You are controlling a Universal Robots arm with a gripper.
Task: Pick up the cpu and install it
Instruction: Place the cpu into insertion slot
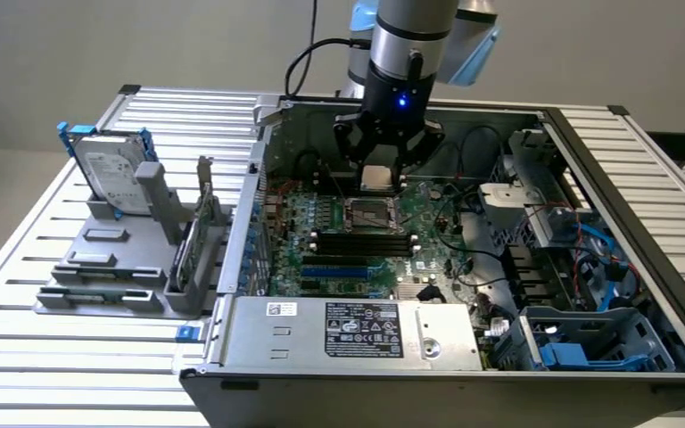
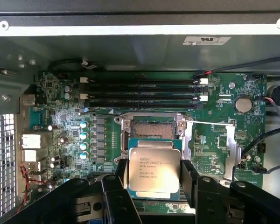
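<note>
Two black fingers [image 2: 190,176] of the gripper [image 1: 380,171] clasp the flat, square, dull-silver cpu [image 2: 154,171] near the open, metal-framed socket [image 2: 151,127] on the green motherboard [image 2: 214,135].

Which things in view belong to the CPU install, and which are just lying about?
Part of the job:
- the cpu, gripped in the tool
- the open socket on the motherboard

Just lying about:
- the hard drive, standing in the grey holder
- the memory sticks, in the same holder
- the power supply
</note>
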